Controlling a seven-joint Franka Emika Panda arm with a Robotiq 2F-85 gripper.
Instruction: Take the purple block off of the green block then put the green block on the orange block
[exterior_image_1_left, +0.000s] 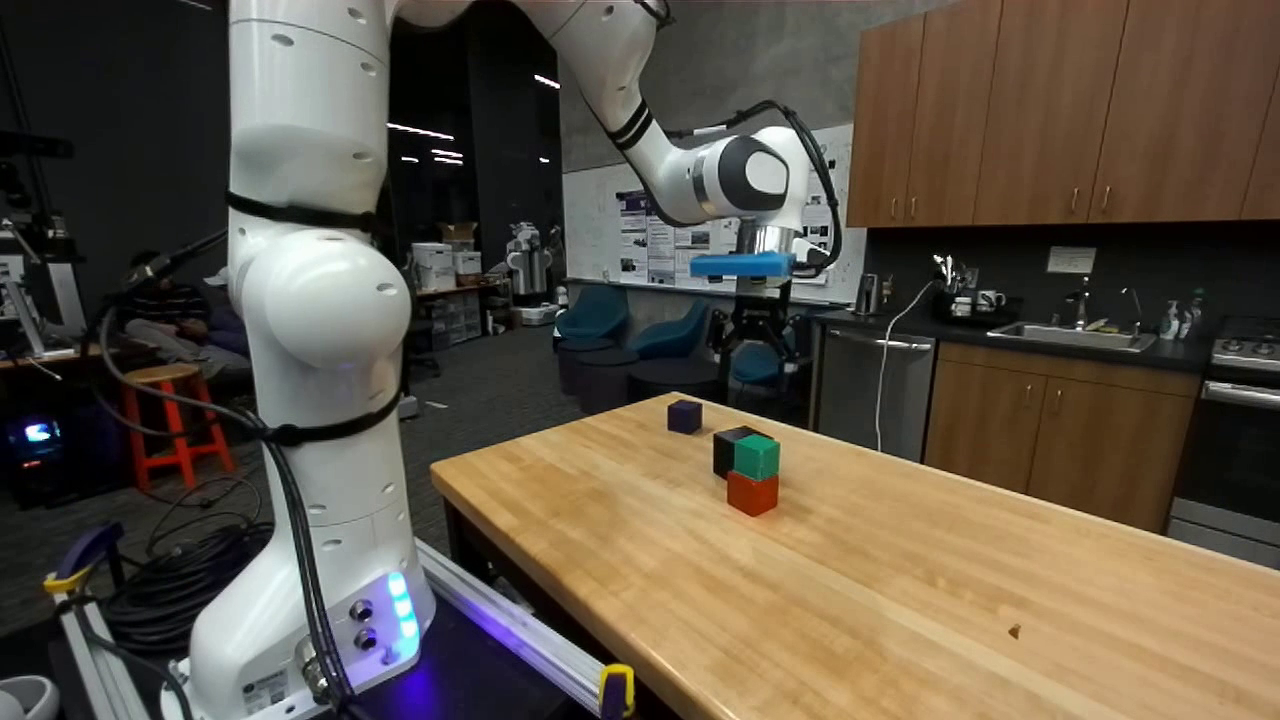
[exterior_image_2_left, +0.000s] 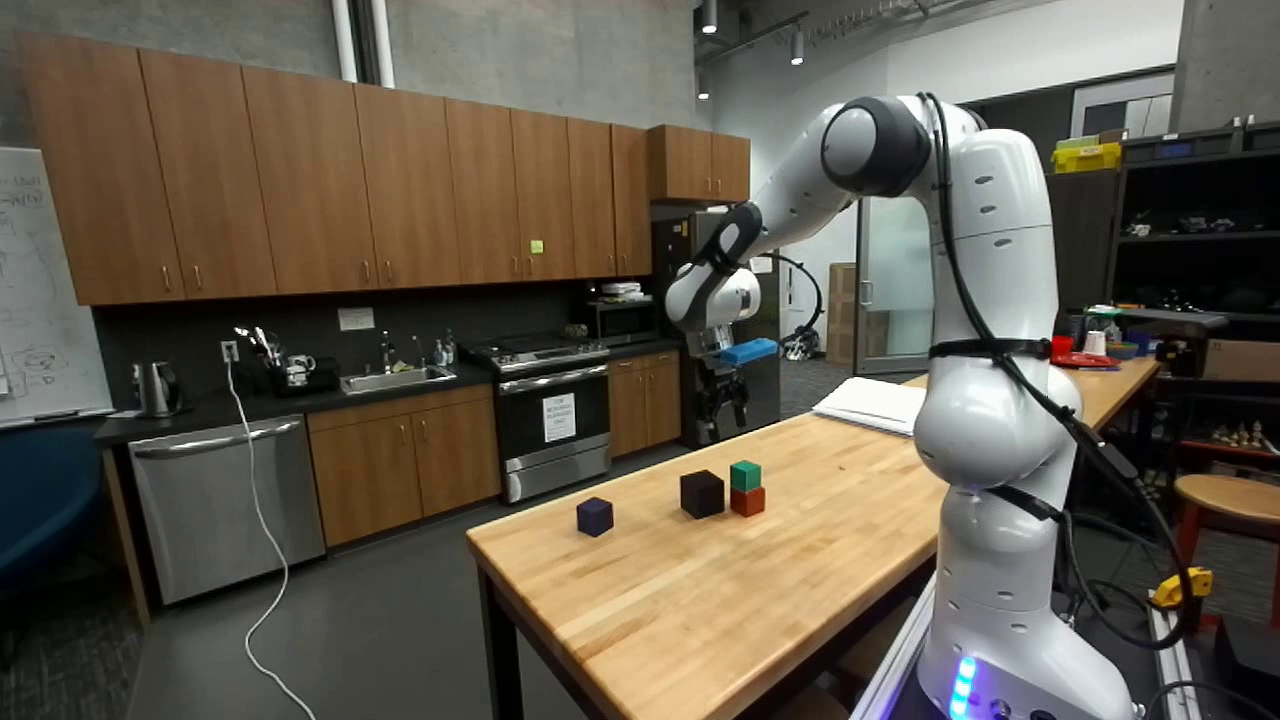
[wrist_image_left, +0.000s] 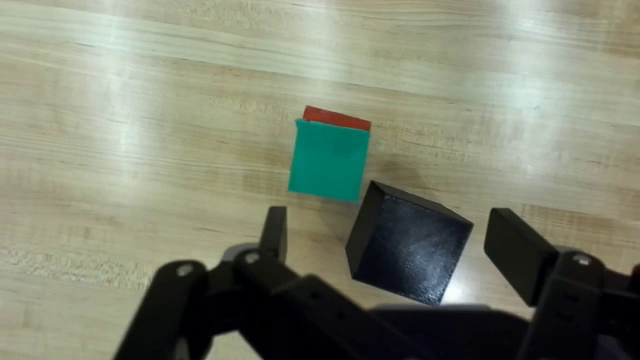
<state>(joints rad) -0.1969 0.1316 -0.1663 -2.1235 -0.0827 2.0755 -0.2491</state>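
Observation:
The green block (exterior_image_1_left: 757, 456) sits on top of the orange block (exterior_image_1_left: 752, 493) on the table; the stack also shows in an exterior view as green (exterior_image_2_left: 745, 476) over orange (exterior_image_2_left: 747, 501). In the wrist view the green block (wrist_image_left: 329, 160) covers most of the orange block (wrist_image_left: 337, 118), whose red edge shows. The dark purple block (exterior_image_1_left: 684, 416) stands alone near the table's end, also seen in an exterior view (exterior_image_2_left: 595, 516); it is out of the wrist view. My gripper (exterior_image_1_left: 757, 350) is open and empty, high above the table; it also shows in the wrist view (wrist_image_left: 388, 220).
A near-black block (exterior_image_2_left: 702, 494) stands close beside the stack; in the wrist view (wrist_image_left: 410, 245) it appears between the fingers, below them. White papers (exterior_image_2_left: 872, 405) lie farther along the wooden table (exterior_image_1_left: 900, 590). A tiny brown bit (exterior_image_1_left: 1015, 631) lies on the tabletop.

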